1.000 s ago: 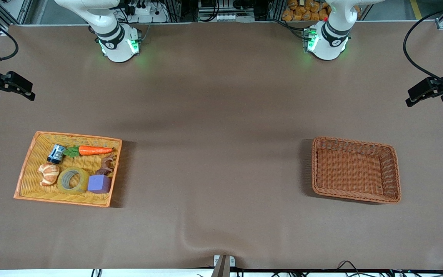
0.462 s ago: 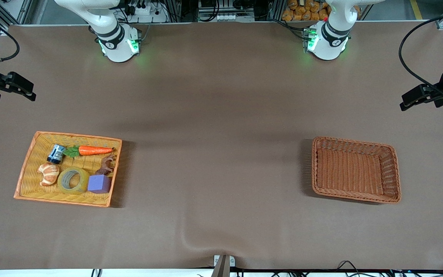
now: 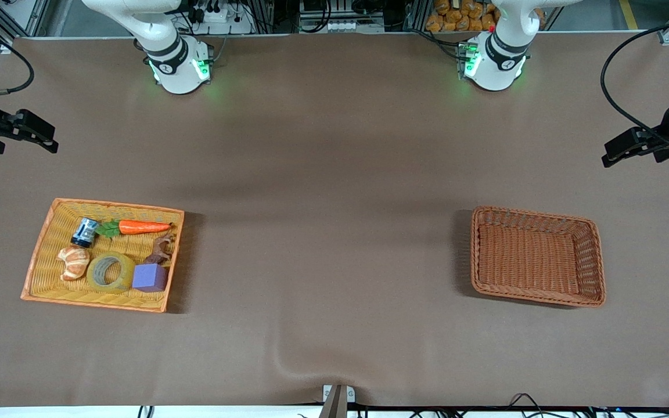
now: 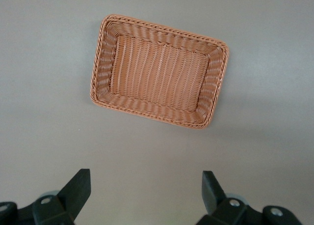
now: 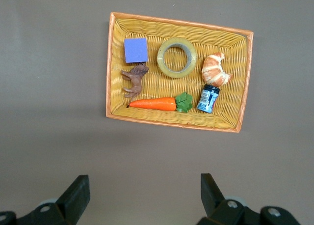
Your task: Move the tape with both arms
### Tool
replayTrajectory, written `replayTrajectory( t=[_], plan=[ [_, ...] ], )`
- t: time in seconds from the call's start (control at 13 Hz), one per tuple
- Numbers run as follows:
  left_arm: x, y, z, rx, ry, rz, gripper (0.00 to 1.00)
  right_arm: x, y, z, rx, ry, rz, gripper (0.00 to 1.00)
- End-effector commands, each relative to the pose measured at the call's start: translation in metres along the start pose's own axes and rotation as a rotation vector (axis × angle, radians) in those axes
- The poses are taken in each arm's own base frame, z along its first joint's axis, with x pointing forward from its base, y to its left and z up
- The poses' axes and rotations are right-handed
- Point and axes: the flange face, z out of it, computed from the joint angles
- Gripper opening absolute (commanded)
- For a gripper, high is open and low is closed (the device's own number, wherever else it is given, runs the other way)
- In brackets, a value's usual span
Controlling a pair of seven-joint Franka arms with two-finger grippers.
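The tape [image 3: 111,285], a translucent yellowish ring, lies flat in a yellow woven tray [image 3: 96,301] toward the right arm's end of the table, between a croissant toy [image 3: 73,262] and a purple cube [image 3: 150,277]. It also shows in the right wrist view [image 5: 162,58]. My right gripper [image 3: 38,134] hangs high over bare table beside the tray, open and empty [image 5: 144,195]. My left gripper [image 3: 625,148] hangs high over bare table at the left arm's end, open and empty [image 4: 146,193].
An empty brown woven basket [image 3: 535,213] sits toward the left arm's end, also seen in the left wrist view [image 4: 162,28]. The tray also holds a carrot [image 3: 143,227], a blue can [image 3: 84,231] and a brown animal toy [image 3: 161,248].
Both grippers have drifted slightly inward over the table from its ends. Nothing in the tray or basket has moved.
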Motion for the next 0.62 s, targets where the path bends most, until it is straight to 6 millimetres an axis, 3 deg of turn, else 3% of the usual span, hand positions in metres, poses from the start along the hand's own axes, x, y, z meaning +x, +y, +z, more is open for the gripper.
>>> replayTrajectory(
  t=[0.0, 0.38, 0.46, 0.54],
  plan=[
    [0.001, 0.005, -0.002, -0.008, -0.012, 0.031, 1.00, 0.004, -0.003, -0.001, -0.021, -0.001, -0.007, 1.00],
    [0.004, 0.004, 0.003, -0.008, -0.022, 0.029, 1.00, 0.003, -0.004, 0.000, -0.020, -0.008, -0.010, 1.00],
    [0.004, 0.004, 0.004, -0.006, -0.023, 0.029, 1.00, 0.007, -0.005, 0.007, -0.020, -0.019, -0.019, 1.00],
    [0.004, 0.004, 0.004, -0.006, -0.023, 0.029, 1.00, 0.024, -0.006, 0.037, -0.027, -0.069, -0.017, 1.00]
  ],
)
